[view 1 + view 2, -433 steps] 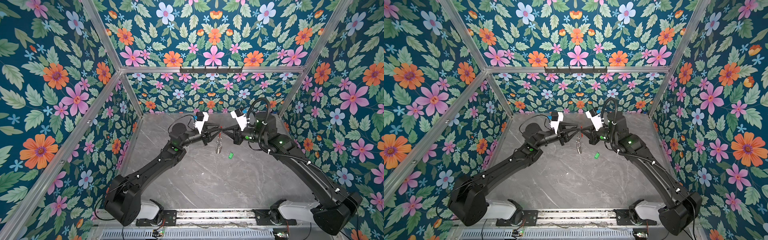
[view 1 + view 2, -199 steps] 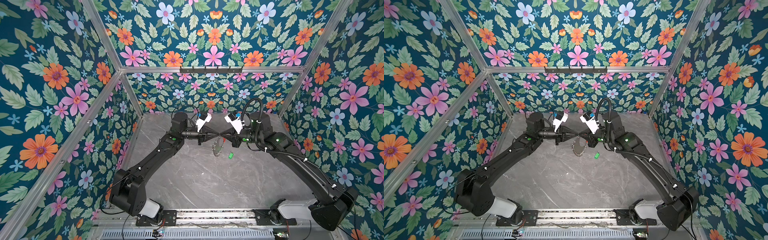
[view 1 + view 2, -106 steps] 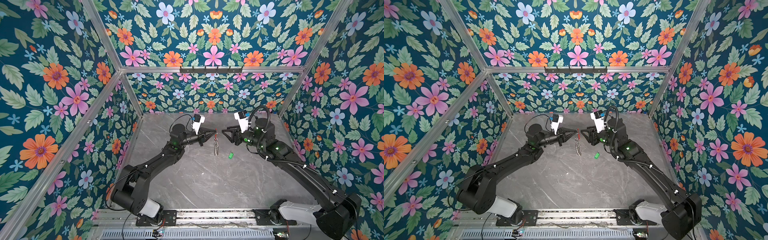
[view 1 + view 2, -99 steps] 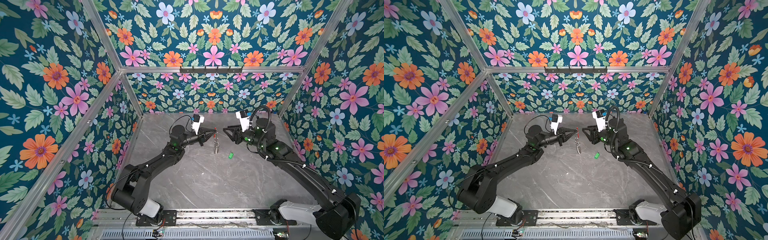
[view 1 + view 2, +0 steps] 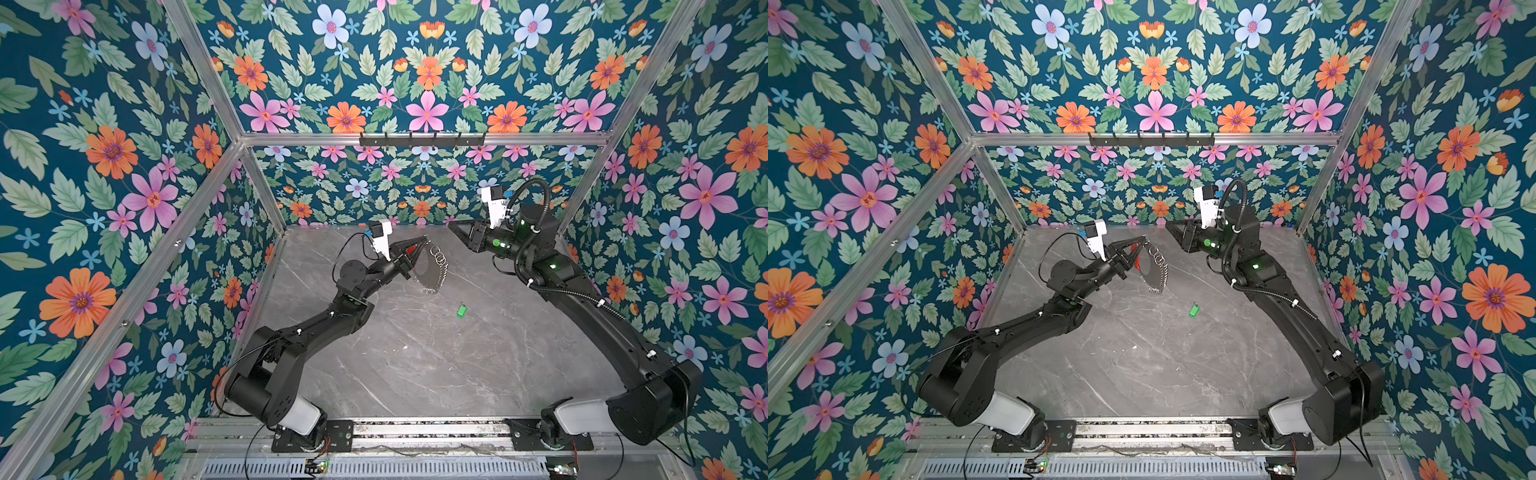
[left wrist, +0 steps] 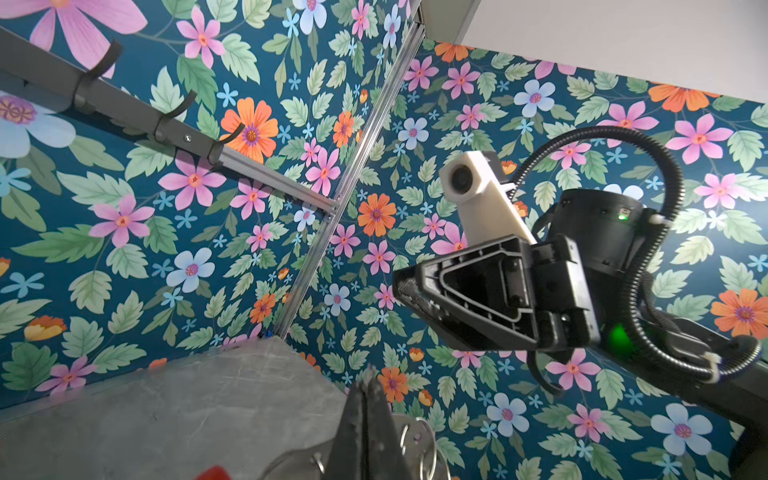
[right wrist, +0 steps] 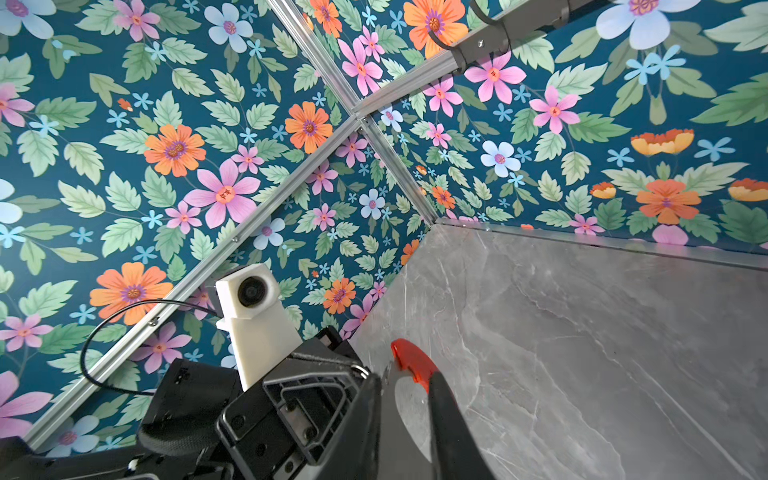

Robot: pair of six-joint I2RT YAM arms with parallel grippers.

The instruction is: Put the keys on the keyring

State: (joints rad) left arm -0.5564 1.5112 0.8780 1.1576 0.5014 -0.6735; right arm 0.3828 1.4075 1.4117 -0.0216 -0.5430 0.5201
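Looking down in both top views, I see a grey marbled table (image 5: 415,365) boxed in by floral walls (image 5: 104,187) on an aluminium frame (image 5: 291,139), with a black hook rail (image 5: 422,139) across the back. The key (image 5: 460,310) lies flat on the bare table, a little nearer the arm bases than the keyring (image 5: 442,274) and well apart from both grippers. The left gripper (image 5: 424,238) is clamped on the keyring beside its red arc (image 5: 411,249), and the hoop hangs clear of the table, its rings (image 5: 438,258) strung along it. The right gripper (image 5: 451,226) hovers near, raised, touching nothing.

From above I cannot judge the right fingers. The right wrist view settles it: the fingers (image 7: 444,415) stand a narrow gap apart, empty, with the red arc (image 7: 409,361) beyond them. The left wrist view gives me the left fingers (image 6: 353,424) pressed together with a few rings (image 6: 419,440) beside them. It also shows the right gripper (image 6: 401,286) side on. The key shows only in the top views.
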